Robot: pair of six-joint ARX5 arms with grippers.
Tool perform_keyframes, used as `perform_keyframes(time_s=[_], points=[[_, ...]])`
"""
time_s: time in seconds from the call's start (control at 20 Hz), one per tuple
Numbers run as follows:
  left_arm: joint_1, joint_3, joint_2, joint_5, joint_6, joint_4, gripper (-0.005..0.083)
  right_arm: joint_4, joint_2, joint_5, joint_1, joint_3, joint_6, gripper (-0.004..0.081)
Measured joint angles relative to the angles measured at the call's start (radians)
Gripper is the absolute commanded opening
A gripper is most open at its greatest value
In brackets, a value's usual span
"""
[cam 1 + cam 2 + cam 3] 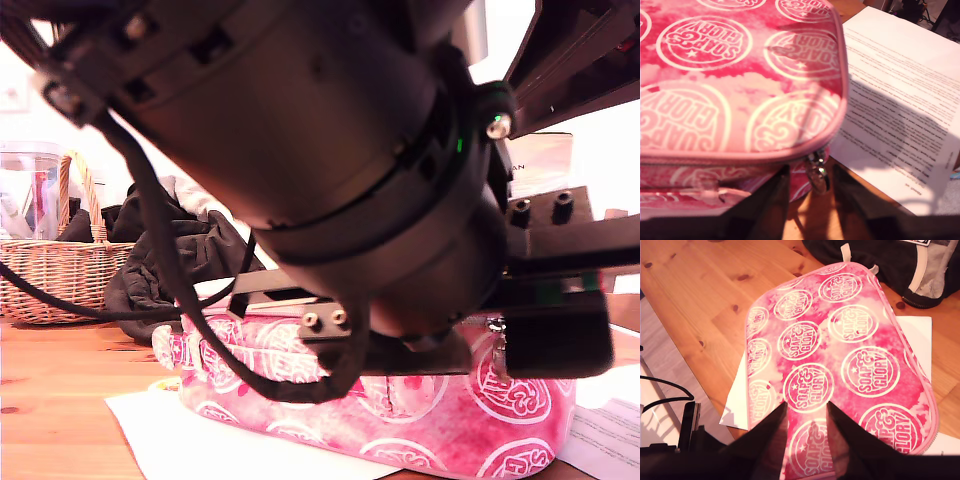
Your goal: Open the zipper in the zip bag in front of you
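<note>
The zip bag (pixel 730 90) is a pink soft case with white round logo prints, lying flat on a sheet of paper on the wooden table; it also shows as the zip bag (pixel 430 420) and the zip bag (pixel 840 355). The zipper runs just under the top panel's piping, and its silver pull (pixel 818 172) hangs at the bag's corner. My first gripper (pixel 811 169) is open, with the pull in the gap between its dark fingers (pixel 765 205). My second gripper (pixel 806 406) is open over the bag's top panel, near one end.
A large dark arm (pixel 300 130) with black cables fills most of the exterior view. A wicker basket (pixel 60 280) and a black garment (pixel 170 260) lie behind the bag at the exterior view's left. Printed paper (pixel 900 100) lies beside the bag's corner.
</note>
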Motion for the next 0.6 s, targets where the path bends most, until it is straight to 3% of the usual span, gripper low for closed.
perform_keyframes(time_s=[0.1, 0.6], points=[[0.000, 0.000, 0.000, 0.003, 0.000, 0.000, -0.0021, -0.003, 0.000, 0.000, 0.000, 0.000, 0.000, 0.0211], [0.004, 0.000, -0.012, 0.150, 0.011, -0.029, -0.0021, -0.034, 0.000, 0.005, 0.000, 0.000, 0.000, 0.0211]])
